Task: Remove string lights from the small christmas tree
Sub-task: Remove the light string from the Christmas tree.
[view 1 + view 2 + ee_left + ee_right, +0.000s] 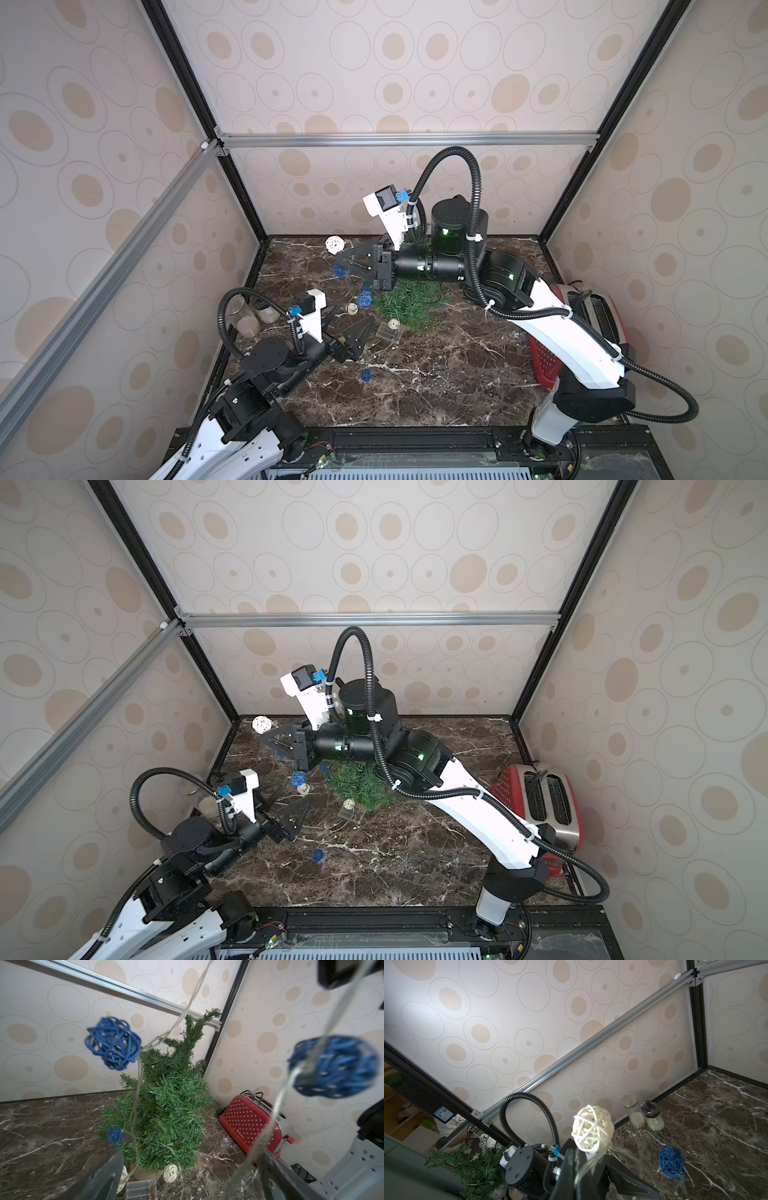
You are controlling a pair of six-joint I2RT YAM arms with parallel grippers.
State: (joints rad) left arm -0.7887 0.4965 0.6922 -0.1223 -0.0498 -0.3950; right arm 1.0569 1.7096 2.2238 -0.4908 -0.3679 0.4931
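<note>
Near the back of the marble table [436, 386], the small christmas tree [405, 305] stands upright on its tan base, partly hidden in both top views by the right arm that reaches across above it. The right gripper [340, 262] is raised to the left of the tree, its jaws closed on the clear wire of the string lights [133, 1093], just under a white ball [592, 1128] that sits at the fingertips.

From that grip the wire slopes down to a hanging blue ball [112, 1043] and then falls along the near side of the tree; whether it loops around any branch cannot be told. More balls lie at the foot of the tree, beside the clear battery box [386, 332] on the table. One further blue ball [365, 375] lies on the table, apart from the tree.

The left gripper [353, 316] hovers low near the battery box with its jaws spread wide, holding nothing.

A red dotted toaster [540, 808] stands at the right edge, and two glass jars [643, 1115] stand against the left wall.
</note>
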